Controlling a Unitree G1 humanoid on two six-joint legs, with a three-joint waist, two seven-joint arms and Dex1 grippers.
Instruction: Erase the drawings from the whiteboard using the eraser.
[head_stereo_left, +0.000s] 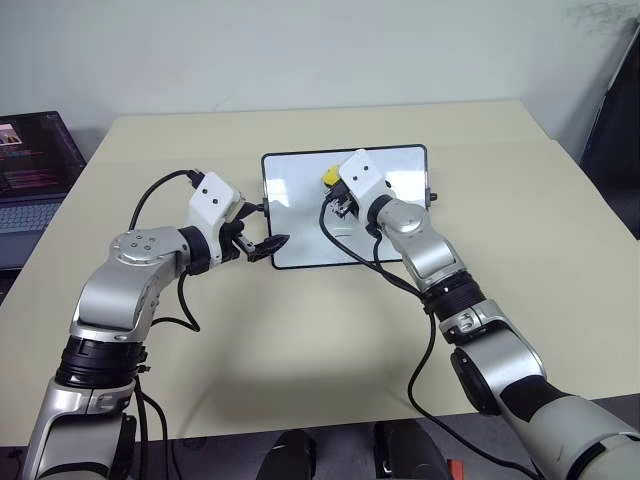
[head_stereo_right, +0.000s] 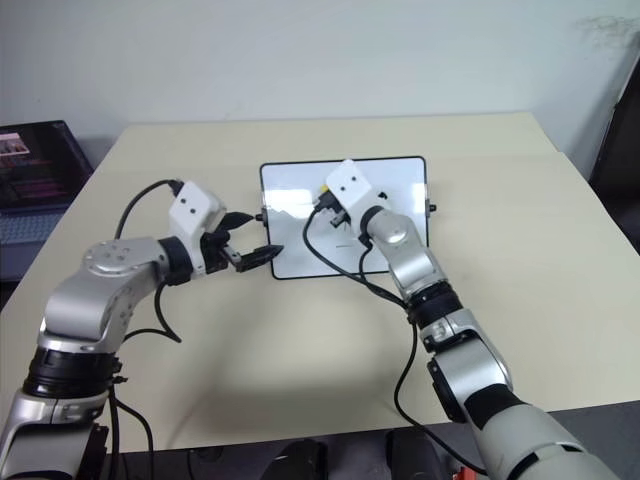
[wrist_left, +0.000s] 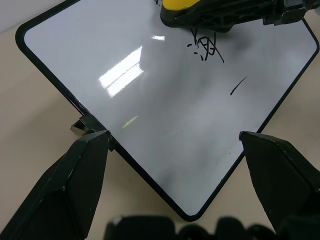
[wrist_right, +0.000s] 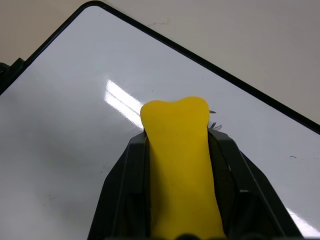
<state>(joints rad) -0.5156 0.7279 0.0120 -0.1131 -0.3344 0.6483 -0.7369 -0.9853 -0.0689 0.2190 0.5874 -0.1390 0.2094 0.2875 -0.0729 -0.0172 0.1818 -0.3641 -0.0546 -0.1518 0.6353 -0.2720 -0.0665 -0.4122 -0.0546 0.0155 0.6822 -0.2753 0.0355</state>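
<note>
Robot arm brings eraser down to marked whiteboard

From left: a laptop (head_stereo_left: 35, 165) sits at the beige worktop's (head_stereo_left: 520, 220) far left edge; the left gripper (head_stereo_left: 262, 245) rests at the near left corner of the whiteboard (head_stereo_left: 300, 200), its jaws spread wide and released, one finger outside the board's left edge by a small black side knob, the other over the near edge. The board lies flat at mid-worktop. Over its middle, the right gripper (wrist_right: 175, 150) has its jaws clenched on the eraser (wrist_right: 176, 155), yellow back facing away from the glossy surface. The drawings (wrist_left: 207, 50), a black scribble and a short dash, lie just beside the eraser's tip.
</note>
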